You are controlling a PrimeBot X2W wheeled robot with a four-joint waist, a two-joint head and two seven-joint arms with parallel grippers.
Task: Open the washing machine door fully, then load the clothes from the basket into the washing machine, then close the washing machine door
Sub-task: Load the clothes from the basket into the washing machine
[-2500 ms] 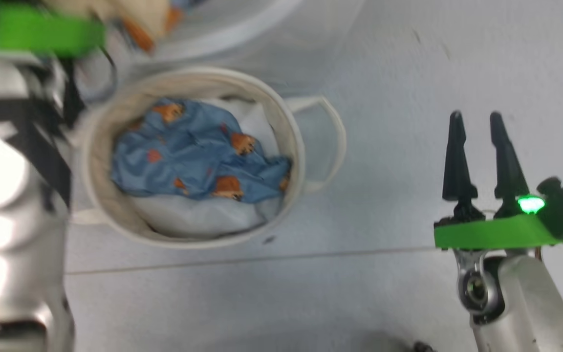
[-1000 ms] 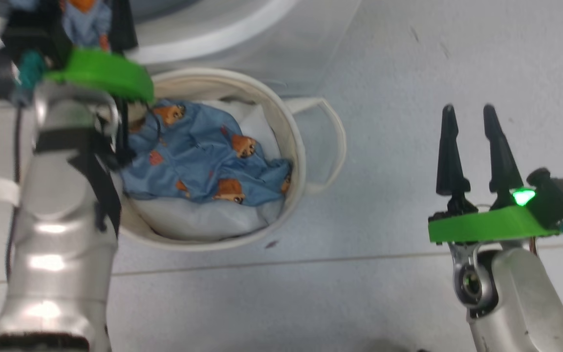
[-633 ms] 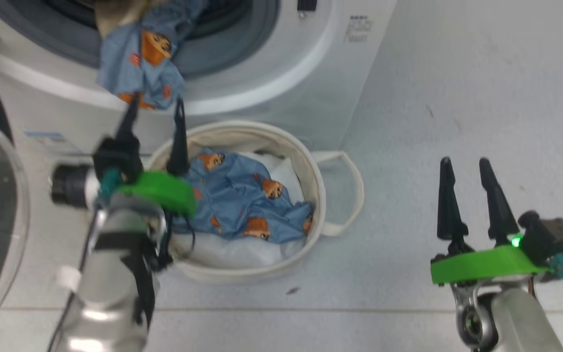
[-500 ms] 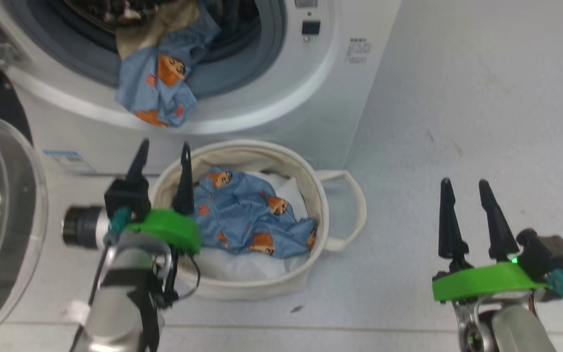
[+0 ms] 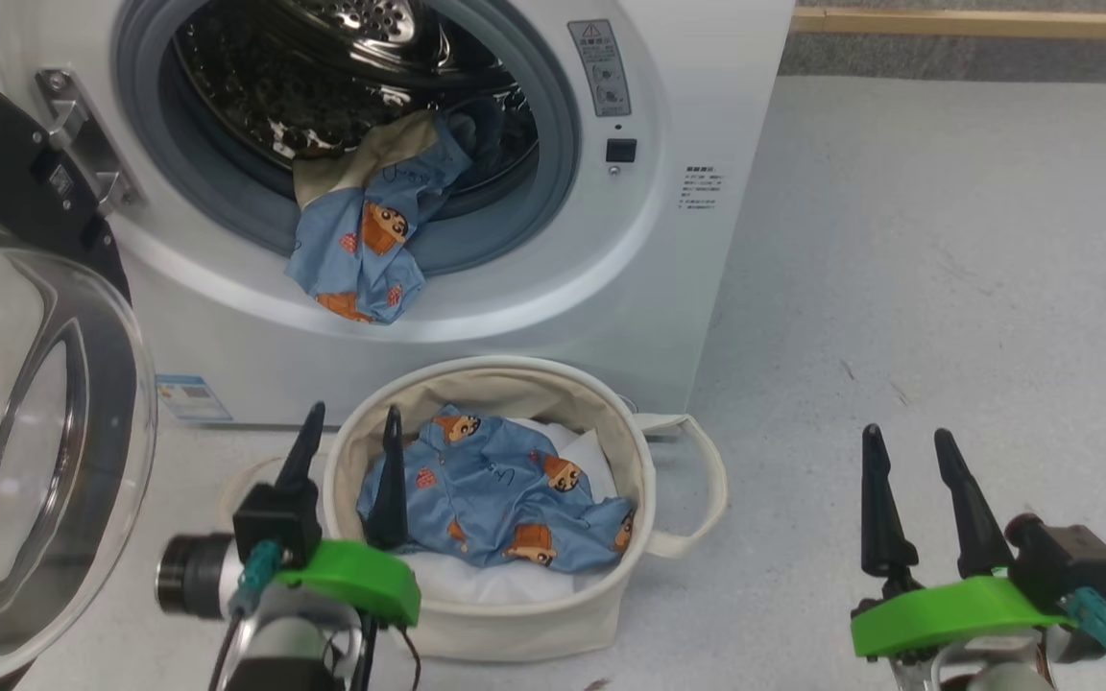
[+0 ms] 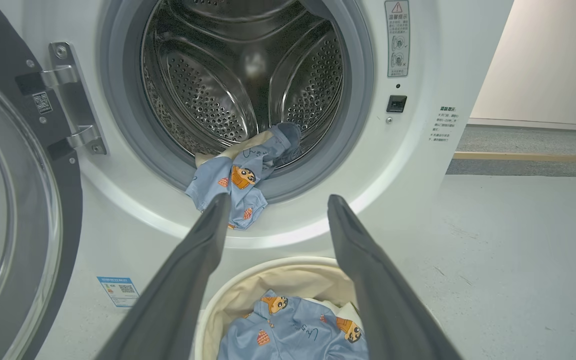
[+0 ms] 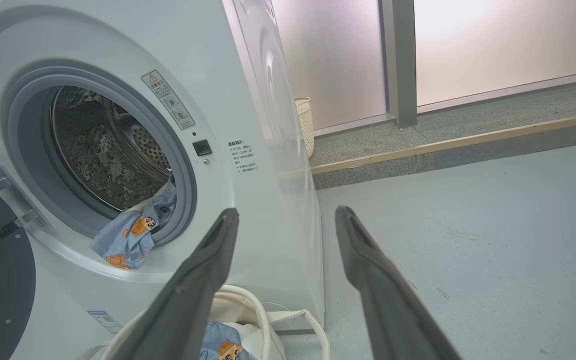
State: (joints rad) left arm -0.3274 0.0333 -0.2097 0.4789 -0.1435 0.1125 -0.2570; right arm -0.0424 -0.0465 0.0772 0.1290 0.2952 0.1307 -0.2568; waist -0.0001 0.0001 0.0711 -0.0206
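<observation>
basket [image 5: 515, 624] before washing machine [image 5: 697, 115] | door [image 5: 35, 432] at left | clothes [image 5: 361, 250] over gasket [image 5: 558, 144], more in basket

Bright, even indoor light; all three views are sharp. The steel drum [image 6: 228, 75] throws back small highlights — one soft white spot sits deep inside. Pale reflections streak the glass of the open door [image 5: 25, 451]. In the right wrist view, light glows through frosted panels [image 7: 493, 40], washed out near the top. Both wrist views bend straight lines — the washing machine [image 7: 213, 60] leans. The near fingers [image 6: 178, 290] look slightly soft.
</observation>
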